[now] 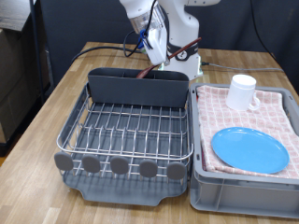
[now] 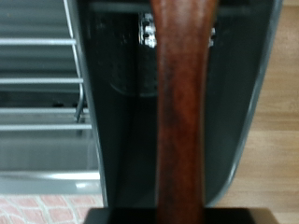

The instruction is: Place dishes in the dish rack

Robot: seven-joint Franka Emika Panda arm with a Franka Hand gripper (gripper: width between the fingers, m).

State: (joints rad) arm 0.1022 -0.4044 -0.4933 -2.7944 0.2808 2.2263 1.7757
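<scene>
My gripper (image 1: 157, 58) hangs over the back of the dish rack (image 1: 93, 182), just above the tall grey cutlery caddy (image 1: 135, 89). It is shut on the dark reddish-brown wooden spoon (image 1: 144, 72), which slants down into the caddy. In the wrist view the spoon's handle (image 2: 182, 112) runs through the middle of the picture, with the caddy's dark inside (image 2: 121, 121) behind it and the wire grid (image 2: 37, 93) beside it. The white mug (image 1: 243, 91) and the light-blue plate (image 1: 249, 149) lie on the pink checked cloth to the exterior view's right.
The grey bin (image 1: 243, 198) with the pink checked cloth (image 1: 220, 117) stands against the rack on the exterior view's right. Both rest on a wooden table (image 1: 47, 112). Cables trail behind the caddy near the robot's base. The wire grid (image 1: 131, 131) holds nothing.
</scene>
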